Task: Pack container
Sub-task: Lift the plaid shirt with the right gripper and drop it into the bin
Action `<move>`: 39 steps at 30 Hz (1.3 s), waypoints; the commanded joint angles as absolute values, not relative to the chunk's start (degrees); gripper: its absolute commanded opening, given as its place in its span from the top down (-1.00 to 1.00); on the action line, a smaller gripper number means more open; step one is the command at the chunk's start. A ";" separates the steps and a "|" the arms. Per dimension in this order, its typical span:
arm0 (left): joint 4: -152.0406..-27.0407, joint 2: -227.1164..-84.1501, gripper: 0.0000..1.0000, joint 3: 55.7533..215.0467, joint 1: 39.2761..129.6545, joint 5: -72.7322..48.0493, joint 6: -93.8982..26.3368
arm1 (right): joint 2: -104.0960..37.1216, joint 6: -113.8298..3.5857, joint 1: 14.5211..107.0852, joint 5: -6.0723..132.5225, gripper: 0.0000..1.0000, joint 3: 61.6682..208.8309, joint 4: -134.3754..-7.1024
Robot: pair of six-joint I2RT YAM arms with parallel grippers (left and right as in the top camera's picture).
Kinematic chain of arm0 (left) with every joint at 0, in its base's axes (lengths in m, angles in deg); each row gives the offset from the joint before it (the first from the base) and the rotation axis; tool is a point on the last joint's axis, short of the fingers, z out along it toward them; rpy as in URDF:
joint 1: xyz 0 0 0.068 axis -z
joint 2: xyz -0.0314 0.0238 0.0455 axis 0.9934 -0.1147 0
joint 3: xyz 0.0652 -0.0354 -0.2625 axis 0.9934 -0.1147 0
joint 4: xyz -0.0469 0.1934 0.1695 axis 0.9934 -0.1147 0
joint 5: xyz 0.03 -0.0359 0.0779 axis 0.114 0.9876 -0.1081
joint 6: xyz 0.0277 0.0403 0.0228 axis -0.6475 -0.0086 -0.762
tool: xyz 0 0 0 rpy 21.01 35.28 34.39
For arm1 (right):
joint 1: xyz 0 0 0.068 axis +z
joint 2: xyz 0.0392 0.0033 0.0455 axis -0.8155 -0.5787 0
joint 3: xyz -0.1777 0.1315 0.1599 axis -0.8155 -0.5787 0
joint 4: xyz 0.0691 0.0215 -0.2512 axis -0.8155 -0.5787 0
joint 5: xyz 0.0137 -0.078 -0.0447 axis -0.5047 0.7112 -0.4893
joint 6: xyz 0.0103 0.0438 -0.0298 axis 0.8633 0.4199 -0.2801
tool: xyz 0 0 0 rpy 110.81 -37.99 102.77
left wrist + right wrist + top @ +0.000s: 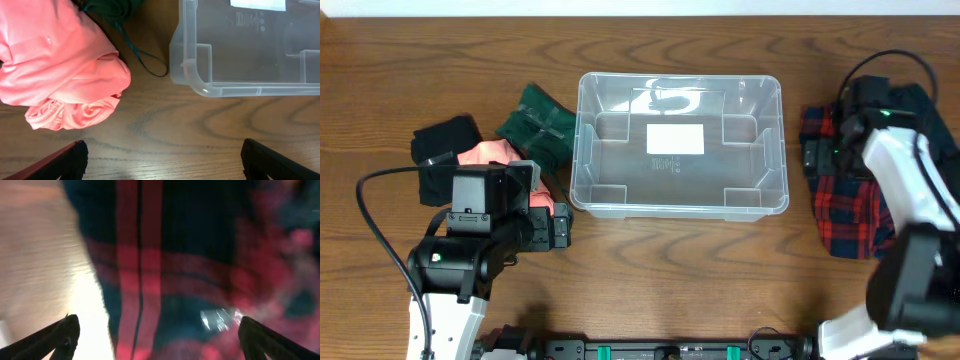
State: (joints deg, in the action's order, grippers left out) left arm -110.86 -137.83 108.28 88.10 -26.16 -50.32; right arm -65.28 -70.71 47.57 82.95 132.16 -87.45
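Observation:
The clear plastic container (680,205) with a white label on its floor stands empty at the table's middle; its near left corner shows in the left wrist view (200,87). A pink cloth (492,152) lies left of it, also in the left wrist view (60,65). A dark green cloth (542,122) and a black cloth (442,142) lie beside it. A red and navy plaid cloth (845,215) lies right of the container. My left gripper (162,157) is open over bare table, near the pink cloth. My right gripper (157,332) is open, close above the plaid cloth (175,255).
The dark green cloth has a loose cord (145,60) trailing on the wood beside the container's corner. The right arm's white link (910,190) lies over part of the plaid cloth. The table's front edge (650,345) holds the arm mounts.

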 commanded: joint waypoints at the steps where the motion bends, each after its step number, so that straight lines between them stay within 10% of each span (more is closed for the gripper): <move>1: -110.99 -137.79 -0.96 109.65 88.32 -25.41 -50.21 | -71.27 -69.68 47.13 85.57 -0.98 132.68 -85.63; 6: -110.99 -137.79 -0.96 109.65 88.32 -25.41 -50.21 | -78.02 -67.73 47.09 88.94 -0.94 132.68 -82.86; 7: -110.99 -137.79 -0.96 109.65 88.32 -25.41 -50.21 | -78.35 -67.73 47.09 88.87 -0.74 132.68 -82.68; 10: -110.99 -137.79 -0.96 109.65 88.32 -25.41 -50.21 | -77.96 -66.97 47.11 88.81 0.91 132.83 -82.75; 11: -110.99 -137.79 -0.96 109.65 88.32 -25.41 -50.21 | -77.45 -66.42 47.11 88.83 0.97 132.88 -82.99; 25: -111.04 -137.79 -0.96 109.65 88.32 -27.09 -50.23 | -48.45 -69.46 50.76 83.32 0.97 141.84 -88.87; 39: -112.11 -137.79 -0.96 109.65 80.52 -33.56 -45.24 | -38.28 -77.37 78.21 80.04 0.98 141.93 -82.12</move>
